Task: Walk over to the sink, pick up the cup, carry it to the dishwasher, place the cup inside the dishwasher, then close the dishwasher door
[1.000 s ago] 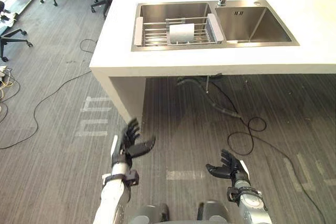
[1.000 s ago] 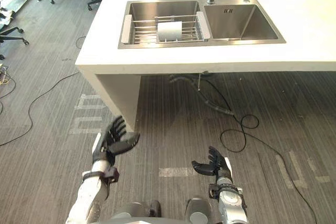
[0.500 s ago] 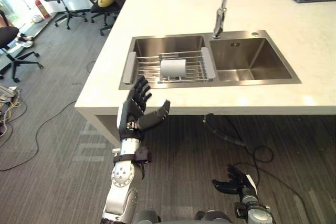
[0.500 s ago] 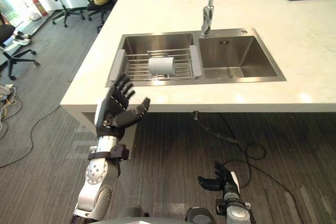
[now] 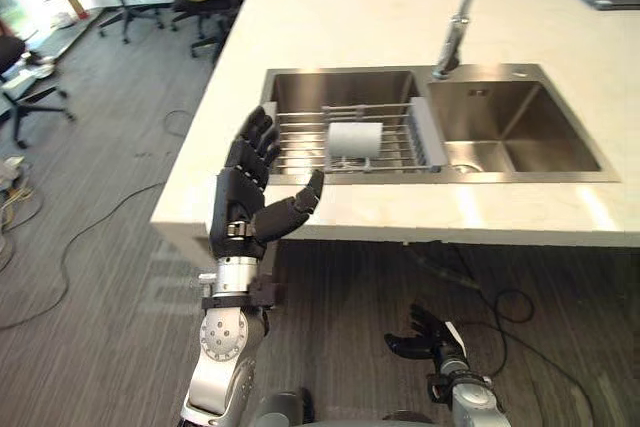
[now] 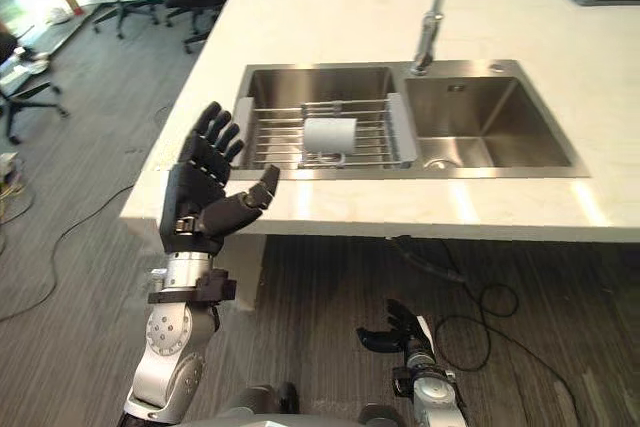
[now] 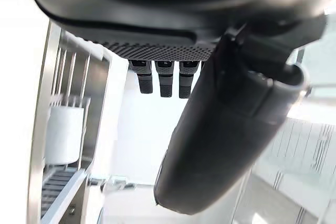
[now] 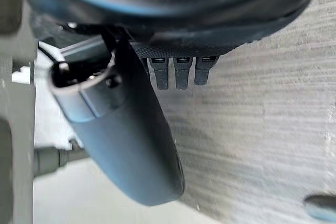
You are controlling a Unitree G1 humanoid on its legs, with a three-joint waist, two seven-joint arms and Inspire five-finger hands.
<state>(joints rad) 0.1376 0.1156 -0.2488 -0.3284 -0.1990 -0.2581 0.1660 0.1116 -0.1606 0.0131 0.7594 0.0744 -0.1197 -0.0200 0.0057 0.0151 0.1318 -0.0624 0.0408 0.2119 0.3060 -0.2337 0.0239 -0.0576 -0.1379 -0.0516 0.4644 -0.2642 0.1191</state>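
Got the right hand (image 5: pixel 425 335) parked low over the floor (image 5: pixel 100 277), fingers loose and apart, holding nothing. Got the left hand (image 5: pixel 242 209) raised at the bench's (image 5: pixel 330 37) near edge, fingers spread wide, thumb out, empty too. Probably pre-opened for the grab. Past that, looking at the cup (image 5: pixel 354 139) lying on its side on the wire rack (image 5: pixel 295 143) across the sink's (image 5: pixel 500 117) left basin, near the faucet (image 5: pixel 455 32). Not touching it yet, so reckon more reaching first.

We see the left hand (image 5: pixel 248 197) upright at centre left, its fingers straight and spread, thumb out. The right hand (image 5: pixel 428 335) hangs low at bottom centre, seemingly relaxed and empty.
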